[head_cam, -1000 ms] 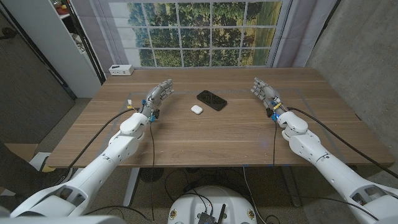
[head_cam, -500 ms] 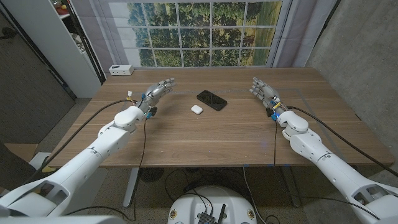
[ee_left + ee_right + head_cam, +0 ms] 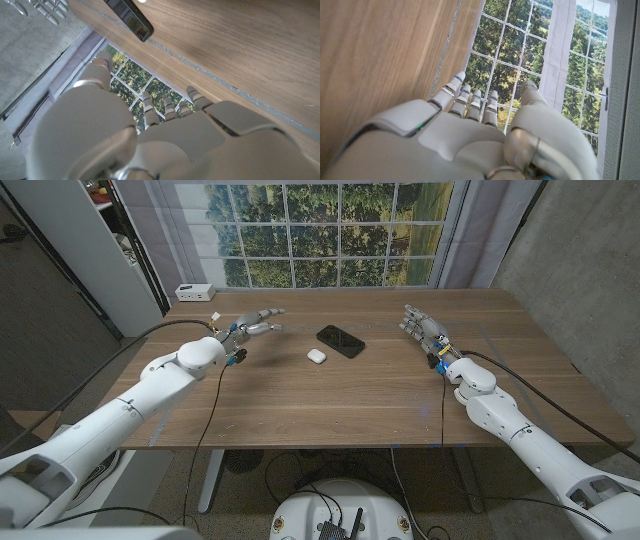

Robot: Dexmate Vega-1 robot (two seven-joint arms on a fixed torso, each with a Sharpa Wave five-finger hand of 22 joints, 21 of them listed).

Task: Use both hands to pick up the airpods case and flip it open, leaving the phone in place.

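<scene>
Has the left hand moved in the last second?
Yes. The left hand has swung toward the phone, fingers now pointing at it; the phone hasn't shifted.

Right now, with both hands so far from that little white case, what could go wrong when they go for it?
The AirPods case lies right beside the phone, so a reaching left hand or right hand could nudge the phone out of place. The case is small and smooth-looking; it may slip from the fingers or skid across the wooden table.

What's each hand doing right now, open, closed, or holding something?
Left hand: open, holding nothing.
Right hand: open, holding nothing.
</scene>
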